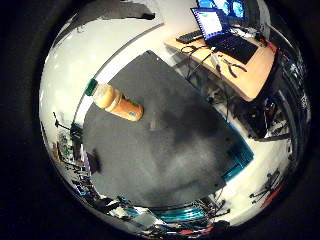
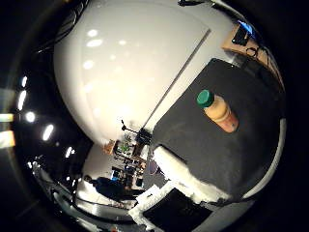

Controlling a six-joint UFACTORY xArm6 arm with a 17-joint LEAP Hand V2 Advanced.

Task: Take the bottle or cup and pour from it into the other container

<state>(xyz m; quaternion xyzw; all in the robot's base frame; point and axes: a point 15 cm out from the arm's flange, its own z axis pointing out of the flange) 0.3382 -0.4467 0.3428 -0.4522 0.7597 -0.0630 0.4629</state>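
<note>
Only one bottle (image 2: 218, 111) shows in either view: orange, with a green cap, standing upright on a dark mat (image 1: 165, 150) well clear of the palm. No cup or second container can be made out on the mat.

The little finger side view takes in nearly the whole mat and, beyond its far corner from the bottle, one wooden desk (image 1: 250, 75) carrying one open laptop (image 1: 222, 32); a blue-green frame (image 1: 240, 160) runs along the mat's edge on the side away from the bottle. The thumb side view shows far less of the mat but adds a broad white wall (image 2: 130, 67) behind the bottle, and the one visible part of the hand (image 2: 181, 181): a white finger lying stretched out along the mat's edge, away from the bottle.

That finger appears straight and closes on nothing; the hand has hold of no object, and nothing touches the bottle. Other fingers are out of sight.
</note>
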